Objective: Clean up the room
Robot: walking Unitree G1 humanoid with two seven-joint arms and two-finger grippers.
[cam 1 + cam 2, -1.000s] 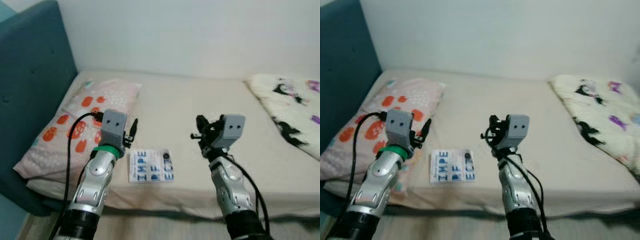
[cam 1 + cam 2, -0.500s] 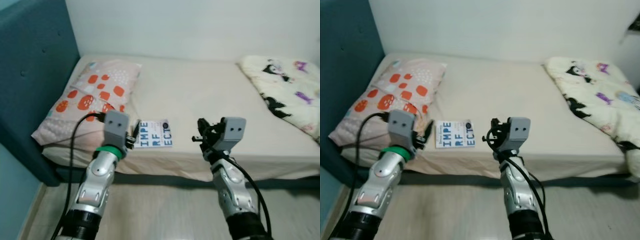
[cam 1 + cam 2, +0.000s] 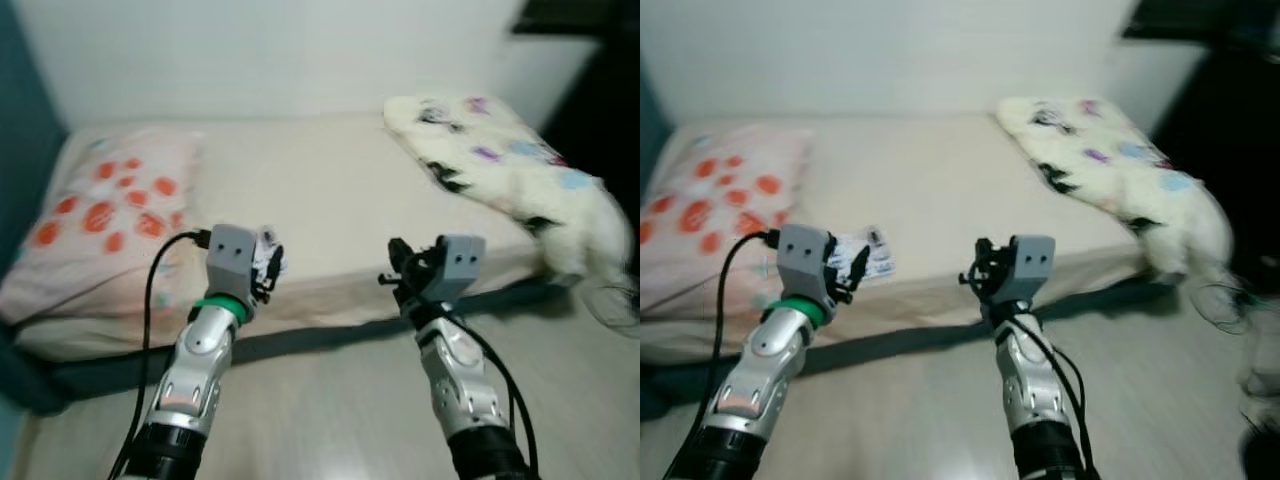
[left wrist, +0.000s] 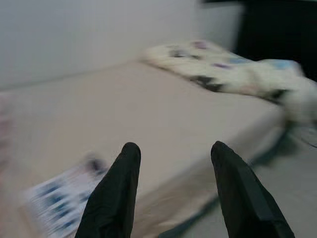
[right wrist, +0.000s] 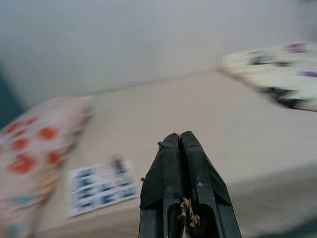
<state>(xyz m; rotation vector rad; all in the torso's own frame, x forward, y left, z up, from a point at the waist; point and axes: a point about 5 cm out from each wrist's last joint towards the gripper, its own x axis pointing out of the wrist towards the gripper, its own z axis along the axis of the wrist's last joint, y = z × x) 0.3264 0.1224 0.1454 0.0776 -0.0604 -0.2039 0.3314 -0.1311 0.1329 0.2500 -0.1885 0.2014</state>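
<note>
A white book [image 3: 868, 262] with blue letters lies flat on the beige bed [image 3: 320, 190], close to its front edge; the book [image 5: 101, 186] is blurred in both wrist views. My left gripper [image 3: 855, 268] hovers in front of the bed edge beside the book, fingers [image 4: 124, 183] apart and holding nothing. My right gripper [image 3: 395, 275] is raised to the right of it over the floor, its fingertips [image 5: 179, 139] pressed together and empty. All views are blurred by motion.
A pillow [image 3: 100, 200] with orange spots lies at the bed's left end by a blue headboard [image 3: 15, 100]. A white printed blanket [image 3: 480, 150] hangs over the bed's right end. Dark furniture [image 3: 600, 90] stands at the far right. Wooden floor [image 3: 330, 410] runs along the bed.
The whole picture has slid left, so the camera has turned right and pulled back from the bed. The blanket's end and dark furniture came into view. Both grippers moved along with the camera.
</note>
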